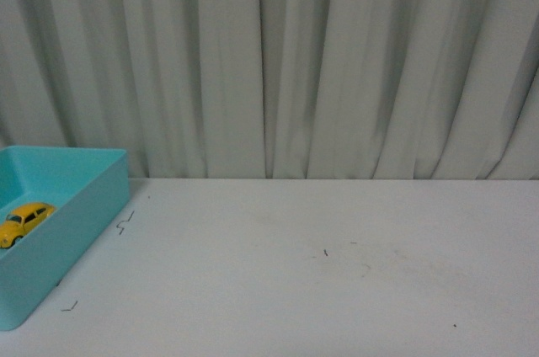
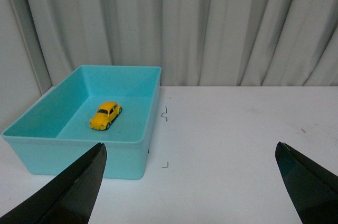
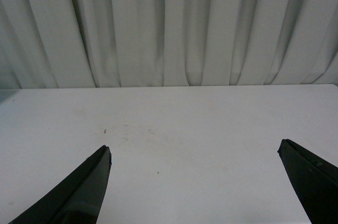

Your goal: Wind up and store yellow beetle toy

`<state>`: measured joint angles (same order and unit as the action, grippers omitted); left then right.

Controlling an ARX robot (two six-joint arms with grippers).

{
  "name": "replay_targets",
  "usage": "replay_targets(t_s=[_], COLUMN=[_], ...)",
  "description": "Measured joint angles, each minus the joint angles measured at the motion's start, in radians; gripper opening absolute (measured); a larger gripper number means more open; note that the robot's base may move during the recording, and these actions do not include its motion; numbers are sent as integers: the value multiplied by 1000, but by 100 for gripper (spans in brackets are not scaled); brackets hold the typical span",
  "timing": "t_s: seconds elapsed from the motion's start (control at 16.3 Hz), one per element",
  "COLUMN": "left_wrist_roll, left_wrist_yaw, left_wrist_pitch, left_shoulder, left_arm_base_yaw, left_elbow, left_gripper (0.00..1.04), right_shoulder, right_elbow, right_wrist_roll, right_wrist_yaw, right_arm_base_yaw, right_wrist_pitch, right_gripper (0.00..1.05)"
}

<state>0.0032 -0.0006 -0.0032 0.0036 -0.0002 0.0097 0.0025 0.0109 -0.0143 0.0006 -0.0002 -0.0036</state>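
Observation:
The yellow beetle toy (image 1: pixel 24 221) rests on its wheels inside a turquoise bin (image 1: pixel 93 214) at the table's left edge. The left wrist view shows the same toy (image 2: pixel 105 115) on the floor of the bin (image 2: pixel 150 97), well beyond my left gripper (image 2: pixel 190 150). That gripper is open, with mostly white table and a corner of the bin between its black fingers (image 2: pixel 79 187). My right gripper (image 3: pixel 194 150) is also open, over bare table, its dark fingers (image 3: pixel 84 187) wide apart. Neither arm appears in the front view.
A white table (image 1: pixel 337 264) runs to a pale pleated curtain (image 1: pixel 295 62) at the back. Small dark marks (image 1: pixel 125 222) lie on the table beside the bin.

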Motion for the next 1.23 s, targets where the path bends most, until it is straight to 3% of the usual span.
replay_targets(t_s=[1.23], left_wrist_roll=[0], left_wrist_yaw=[0], left_wrist_pitch=[0], left_shoulder=[0], left_arm_base_yaw=[0], left_elbow=[0], left_gripper=[98], right_shoulder=[0], right_elbow=[0], right_wrist_roll=[0], right_wrist_yaw=[0], right_arm_base_yaw=[0], right_wrist_pitch=[0], right_gripper=[98])
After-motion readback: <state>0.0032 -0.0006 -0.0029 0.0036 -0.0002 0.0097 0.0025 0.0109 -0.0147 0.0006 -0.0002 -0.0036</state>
